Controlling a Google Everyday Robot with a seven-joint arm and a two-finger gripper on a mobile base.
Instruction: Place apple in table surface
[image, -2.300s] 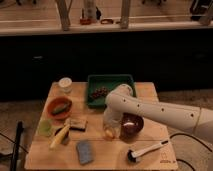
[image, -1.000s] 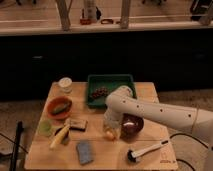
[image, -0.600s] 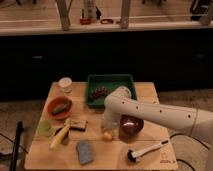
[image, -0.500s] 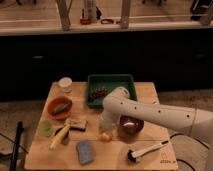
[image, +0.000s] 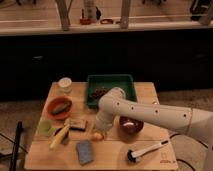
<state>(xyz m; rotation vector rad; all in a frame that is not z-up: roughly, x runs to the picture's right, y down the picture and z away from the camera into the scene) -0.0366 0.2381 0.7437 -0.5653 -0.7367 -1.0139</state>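
The apple (image: 97, 135), small and yellow-orange, is at the tip of my gripper (image: 98, 131), just above or on the light wooden table surface (image: 150, 95). It is left of the dark bowl (image: 131, 125). My white arm reaches in from the right and bends down over the middle of the table. The gripper is shut on the apple; the arm's wrist hides most of the gripper.
A green tray (image: 111, 88) is at the back. An orange bowl (image: 59, 107), white cup (image: 65, 85), green cup (image: 45, 128), banana (image: 60, 136) and a brown block (image: 77, 124) are at the left. A blue sponge (image: 85, 151) and a brush (image: 146, 149) lie in front.
My gripper has moved left, away from the dark bowl, carrying the apple over the tabletop beside the bowl.
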